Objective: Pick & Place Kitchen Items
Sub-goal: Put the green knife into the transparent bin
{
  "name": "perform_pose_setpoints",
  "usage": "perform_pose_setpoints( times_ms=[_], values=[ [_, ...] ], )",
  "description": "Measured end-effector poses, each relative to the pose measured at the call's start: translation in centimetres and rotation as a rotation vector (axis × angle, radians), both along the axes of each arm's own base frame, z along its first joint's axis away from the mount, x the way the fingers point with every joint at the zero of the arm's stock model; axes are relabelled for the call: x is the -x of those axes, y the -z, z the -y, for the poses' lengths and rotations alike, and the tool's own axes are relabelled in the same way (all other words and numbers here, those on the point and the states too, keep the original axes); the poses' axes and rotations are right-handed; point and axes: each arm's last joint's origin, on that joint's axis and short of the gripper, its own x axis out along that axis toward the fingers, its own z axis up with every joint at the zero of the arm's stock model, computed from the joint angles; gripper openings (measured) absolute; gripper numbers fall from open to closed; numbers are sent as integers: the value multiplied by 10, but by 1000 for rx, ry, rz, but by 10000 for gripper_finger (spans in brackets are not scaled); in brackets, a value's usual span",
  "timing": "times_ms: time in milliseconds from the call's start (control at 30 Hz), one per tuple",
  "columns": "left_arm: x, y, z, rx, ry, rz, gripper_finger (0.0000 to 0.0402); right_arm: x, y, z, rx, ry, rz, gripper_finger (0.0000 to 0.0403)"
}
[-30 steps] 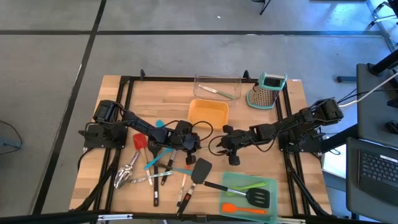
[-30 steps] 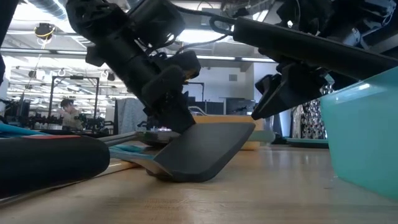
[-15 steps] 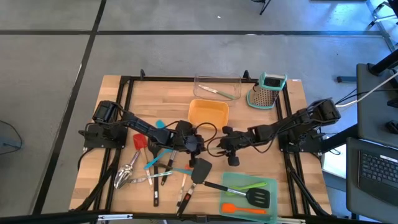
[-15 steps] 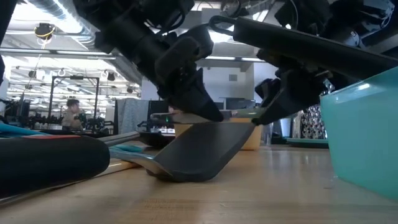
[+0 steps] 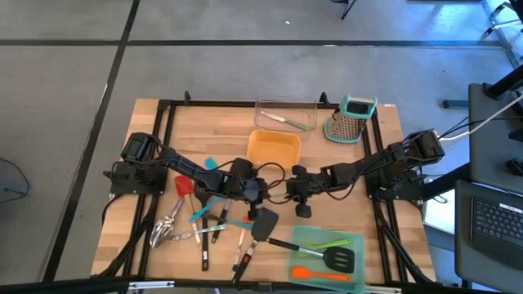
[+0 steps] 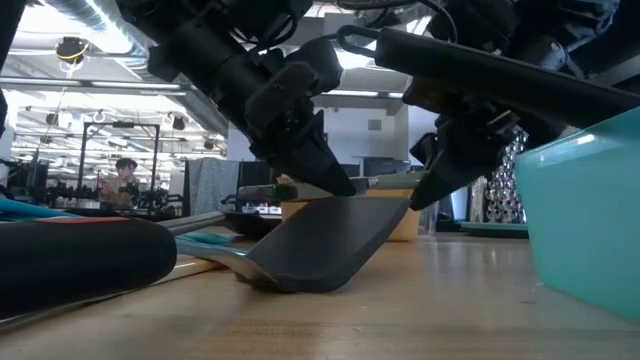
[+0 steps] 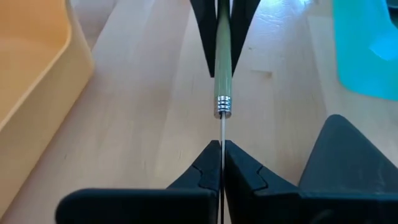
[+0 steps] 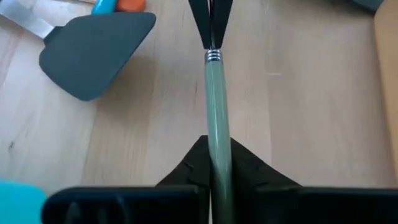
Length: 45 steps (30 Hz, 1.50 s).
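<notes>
Wooden table [image 5: 163,131] | knife [image 8: 216,106] spans both claws | left claw [image 7: 222,163] pinches blade | right claw [image 8: 216,167] clamps handle

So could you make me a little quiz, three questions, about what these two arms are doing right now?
1. True or false: both grippers are shut on the same utensil.
2. Which end does the left gripper pinch? A the pale green handle, B the thin metal blade, C the steel ferrule.
3. Fill in: the black spatula lies on the ____.

Key:
1. True. The left gripper and the right gripper meet over mid-table, each shut on one end of the green-handled knife.
2. B; the right gripper holds the handle.
3. Table, untouched below the two arms.
</notes>
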Motion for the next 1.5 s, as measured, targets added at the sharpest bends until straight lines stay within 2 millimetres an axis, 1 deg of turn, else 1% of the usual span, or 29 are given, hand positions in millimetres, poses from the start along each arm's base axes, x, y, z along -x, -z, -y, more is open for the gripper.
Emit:
perform_pose_setpoints(
  times_ms=[100,167,267,400,467,533,667,733,800,833,967,1033,1100,1167,1267,1367,1433,1500],
  values=[
    [3,-4,4,-12,2,5,11,-6,-10,-3,38,23,-3,22],
    [4,-14,7,-18,-5,43,19,-12,-19,-4,47,35,17,22],
    [11,-30,12,-57,-5,70,32,-16,-26,-5,48,38,29,22],
    [25,-63,23,-119,-47,165,51,-21,-36,-10,46,41,54,22],
    [33,-88,28,-152,-93,257,61,-19,-33,-10,54,53,33,22],
    [43,-104,34,-200,-138,309,69,-19,-33,-10,59,69,34,22],
    [66,-135,56,-264,-162,443,75,-18,-31,-6,87,110,10,22],
    [77,-145,67,-280,-150,482,75,-18,-33,1,126,161,19,22],
    [85,-149,78,-295,-122,496,72,-18,-40,12,170,232,7,22],
    [88,-151,83,-300,-114,507,71,-20,-46,18,180,282,13,22],
    [100,-154,99,-334,-101,525,66,-26,-82,49,255,460,23,22],
    [103,-154,103,-343,-95,524,63,-28,-101,66,311,533,19,22],
    [106,-154,107,-351,-91,525,62,-29,-119,86,344,597,-5,22],
    [108,-154,110,-361,-91,524,61,-28,-133,108,355,640,-32,22],
    [111,-154,114,-374,-86,523,61,-23,-141,144,314,652,-63,22],
    [114,-154,116,-381,-80,522,60,-13,-144,181,201,646,-72,22],
    [116,-154,118,-388,-93,522,60,-5,-141,203,157,650,-87,22],
    [117,-154,119,-401,-105,520,60,2,-135,221,145,661,-131,22]
  ],
)
